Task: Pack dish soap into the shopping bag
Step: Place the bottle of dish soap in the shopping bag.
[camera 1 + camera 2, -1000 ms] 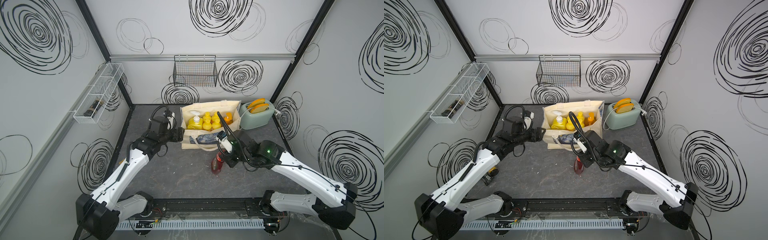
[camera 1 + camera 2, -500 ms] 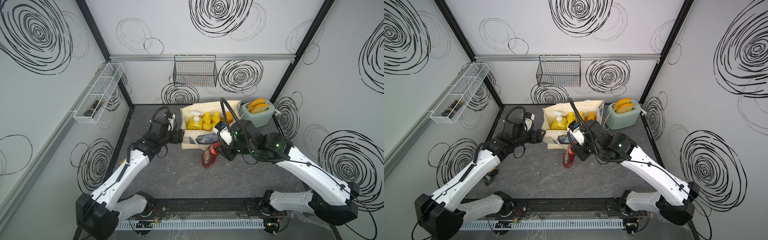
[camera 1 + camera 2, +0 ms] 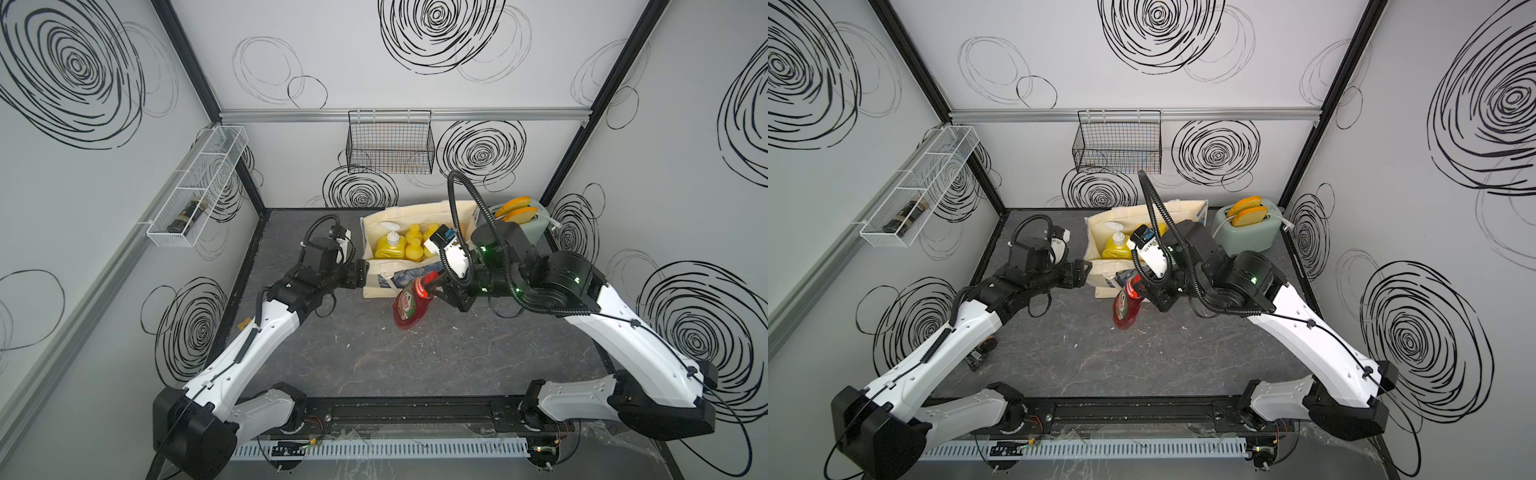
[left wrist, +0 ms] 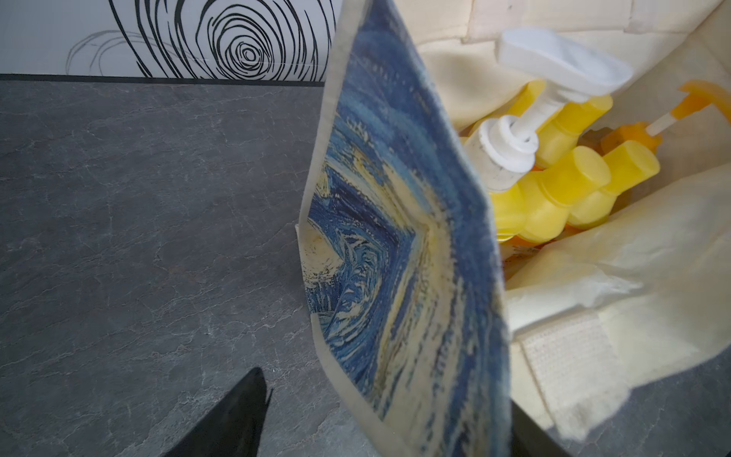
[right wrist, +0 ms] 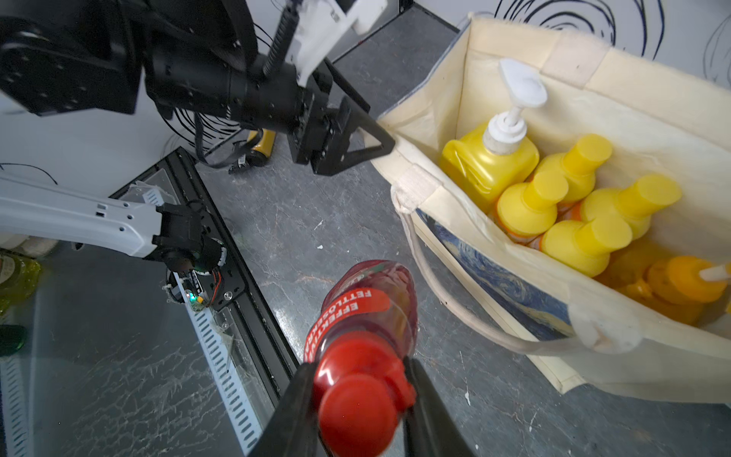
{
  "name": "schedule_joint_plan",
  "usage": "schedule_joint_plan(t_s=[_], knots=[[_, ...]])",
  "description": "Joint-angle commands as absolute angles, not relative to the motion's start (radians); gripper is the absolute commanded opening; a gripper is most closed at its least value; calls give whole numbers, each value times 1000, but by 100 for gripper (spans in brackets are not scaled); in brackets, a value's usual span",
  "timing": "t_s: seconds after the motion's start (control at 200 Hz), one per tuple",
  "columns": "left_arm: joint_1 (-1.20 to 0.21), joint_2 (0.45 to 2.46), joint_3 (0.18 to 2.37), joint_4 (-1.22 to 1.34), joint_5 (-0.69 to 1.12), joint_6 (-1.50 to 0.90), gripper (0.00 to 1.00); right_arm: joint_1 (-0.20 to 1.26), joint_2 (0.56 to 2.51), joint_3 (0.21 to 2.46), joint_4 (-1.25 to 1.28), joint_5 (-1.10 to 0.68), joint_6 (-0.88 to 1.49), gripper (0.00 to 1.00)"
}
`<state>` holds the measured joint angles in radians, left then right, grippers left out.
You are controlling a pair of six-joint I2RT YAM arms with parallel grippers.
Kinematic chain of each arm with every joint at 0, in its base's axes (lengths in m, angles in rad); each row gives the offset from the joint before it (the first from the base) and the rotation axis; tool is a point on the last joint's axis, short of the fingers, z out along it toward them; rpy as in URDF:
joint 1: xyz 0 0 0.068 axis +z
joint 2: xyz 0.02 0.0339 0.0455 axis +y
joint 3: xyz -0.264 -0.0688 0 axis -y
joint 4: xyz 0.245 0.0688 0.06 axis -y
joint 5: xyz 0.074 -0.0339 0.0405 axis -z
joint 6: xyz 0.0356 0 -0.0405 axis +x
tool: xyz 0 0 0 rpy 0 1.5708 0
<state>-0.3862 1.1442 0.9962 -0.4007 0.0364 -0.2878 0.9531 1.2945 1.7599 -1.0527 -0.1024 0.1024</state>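
The shopping bag (image 3: pixel 415 212) (image 3: pixel 1177 208) stands open at the back of the table, with its blue-and-yellow print (image 4: pixel 395 237) on the outside. Inside it are a yellow white-pump bottle (image 5: pixel 486 158), several small yellow bottles (image 5: pixel 573 241) and an orange pump bottle (image 5: pixel 680 281). My left gripper (image 3: pixel 360 272) (image 4: pixel 385 395) is open, with the bag's end wall between its fingers. My right gripper (image 3: pixel 434 286) (image 5: pixel 358 391) is shut on the neck of the red dish soap bottle (image 3: pixel 407 307) (image 3: pixel 1126 309), which hangs tilted just in front of the bag.
A pale green toaster (image 3: pixel 515 224) with two slices stands right of the bag. A black wire basket (image 3: pixel 390 149) hangs on the back wall. A white wire shelf (image 3: pixel 199 187) holding a dark bottle hangs on the left wall. Small items (image 3: pixel 980 353) lie by my left arm.
My right arm has carried the red bottle left and toward the bag's front, and the bottle has tilted. My left gripper has stayed at the bag's end wall.
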Motion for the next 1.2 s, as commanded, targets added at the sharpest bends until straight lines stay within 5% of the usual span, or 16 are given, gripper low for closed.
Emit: schedule_joint_plan(t_s=[0.0,0.66,1.196], knots=[[-386,1157,976,-410,23,-274,80,959,1309,1865,-984,-134,77,0],[-385,1136,963,-409,26,-278,75,895,1440,2060,-875,-55,16,0],[-376,1079,982,-411,22,-295,86,819,1570,2106,-731,-127,-14,0]])
